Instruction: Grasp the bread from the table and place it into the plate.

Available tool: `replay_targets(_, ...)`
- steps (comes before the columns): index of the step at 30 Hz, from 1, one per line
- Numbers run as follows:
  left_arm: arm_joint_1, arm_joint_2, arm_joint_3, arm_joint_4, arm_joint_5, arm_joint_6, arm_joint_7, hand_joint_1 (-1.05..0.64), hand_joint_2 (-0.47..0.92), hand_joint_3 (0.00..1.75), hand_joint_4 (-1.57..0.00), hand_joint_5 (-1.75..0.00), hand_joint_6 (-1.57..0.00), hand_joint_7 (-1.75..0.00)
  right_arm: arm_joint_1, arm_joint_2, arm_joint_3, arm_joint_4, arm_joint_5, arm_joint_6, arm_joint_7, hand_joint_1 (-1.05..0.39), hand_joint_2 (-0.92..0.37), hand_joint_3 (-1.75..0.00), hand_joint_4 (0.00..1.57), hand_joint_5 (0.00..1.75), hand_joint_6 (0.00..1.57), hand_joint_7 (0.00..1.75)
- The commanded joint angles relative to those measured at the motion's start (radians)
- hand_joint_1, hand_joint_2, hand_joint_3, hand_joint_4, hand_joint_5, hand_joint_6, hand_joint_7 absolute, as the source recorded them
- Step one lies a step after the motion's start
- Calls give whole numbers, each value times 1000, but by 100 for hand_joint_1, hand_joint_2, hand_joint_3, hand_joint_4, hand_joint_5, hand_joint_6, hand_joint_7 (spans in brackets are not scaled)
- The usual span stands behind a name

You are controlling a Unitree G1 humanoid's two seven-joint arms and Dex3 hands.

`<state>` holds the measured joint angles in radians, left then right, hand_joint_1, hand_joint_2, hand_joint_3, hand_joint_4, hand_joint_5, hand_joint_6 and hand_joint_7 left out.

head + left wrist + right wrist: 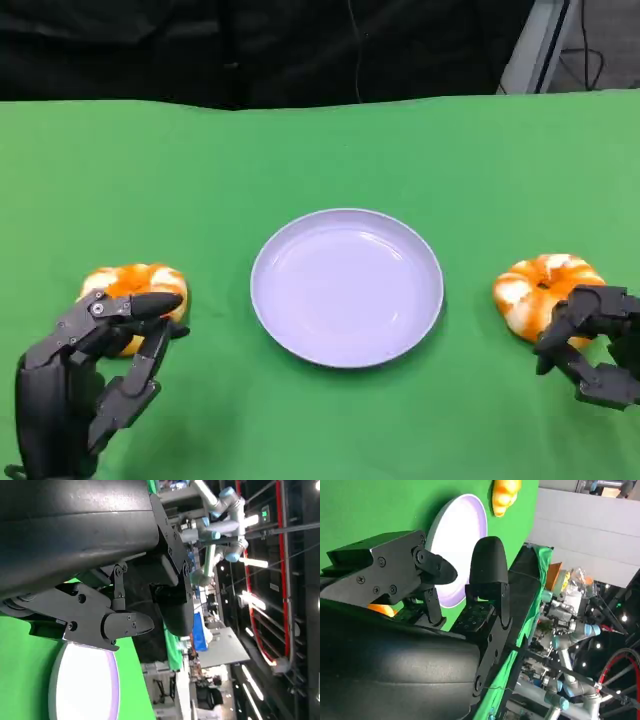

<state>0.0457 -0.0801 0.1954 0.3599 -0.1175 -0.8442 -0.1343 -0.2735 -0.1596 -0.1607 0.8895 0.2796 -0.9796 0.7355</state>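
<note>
Left hand: left hand (95, 365) hovers just beside the left bread (135, 295), on the side away from the plate (346, 287); fingers spread, nothing held.
Right hand: right hand (592, 340) sits at the right bread (545, 290), on its far side from the plate, fingers curled but apart; I judge it empty, though contact with the crust is hard to tell.
Bread: two orange-and-white rings on the green worktop (320, 150), one well to each side of the plate, neither lifted.
Plate: pale lilac, nothing in it, midway between the breads.
Step in hand: opening the left hand beside a bread. Best to bring fingers down around the ring and squeeze gently, then lift straight before swinging toward the plate.
Head view: gives both breads and both hands against the plate.
Right wrist view: shows the plate (460, 545) past the fingers (487, 565), with an orange sliver beneath the hand.
Left wrist view: shows the plate's rim (112, 690) under the hand (125, 610).
</note>
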Motion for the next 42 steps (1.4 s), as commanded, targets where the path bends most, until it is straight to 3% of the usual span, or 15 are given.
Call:
replay_targets(1,-17,36,13,22,23,-33,26,-13,92,33,-78,-83,-102,-26,-4,-17,-7,0,9,8,2,12,-70,-83,86,142,92,100)
replay_targets(2,-21,45,14,33,24,-41,25,-14,92,33,-78,-82,-102,-25,-3,-17,-7,0,7,4,-1,12,-70,-83,86,142,92,101)
replay_targets(5,-34,73,21,71,56,-78,33,-19,92,29,-85,-54,-104,-9,-1,-16,-7,-1,9,6,2,13,-69,-85,86,142,92,101)
replay_targets(8,-46,94,23,104,85,-115,49,-20,92,28,-87,-47,-104,-6,0,-17,-7,-2,8,7,2,13,-69,-86,86,142,92,101)
replay_targets(11,-66,124,29,152,129,-174,68,-20,92,22,-95,-25,-98,-1,3,-19,-7,-3,5,6,-1,12,-69,-86,86,142,92,100)
replay_targets(18,-80,153,41,200,253,-254,160,-22,92,13,-95,-13,-93,0,7,-16,-8,-16,20,34,12,12,-73,-80,86,141,93,97)
replay_targets(24,-58,192,92,124,611,-241,400,-31,92,5,-93,-6,-87,0,12,-18,-9,-18,5,14,1,12,-73,-78,86,141,93,98)
replay_targets(27,-28,228,79,18,909,-93,635,-42,92,6,-95,-5,-85,0,10,-16,-10,-15,4,12,-1,13,-72,-79,86,142,93,99)
replay_targets(31,-21,278,3,-1,1042,9,794,-46,92,4,-95,-3,-83,0,10,-15,-10,-14,4,17,-2,12,-71,-80,86,142,93,100)
replay_targets(40,-32,369,-142,28,1062,163,938,-40,92,3,-89,0,-80,0,8,-14,-10,-10,7,13,6,12,-71,-82,86,141,91,101)
replay_targets(42,-36,384,-165,31,1082,229,954,-42,92,4,-80,0,-79,0,10,-13,-11,-12,8,16,5,12,-71,-81,86,141,92,100)
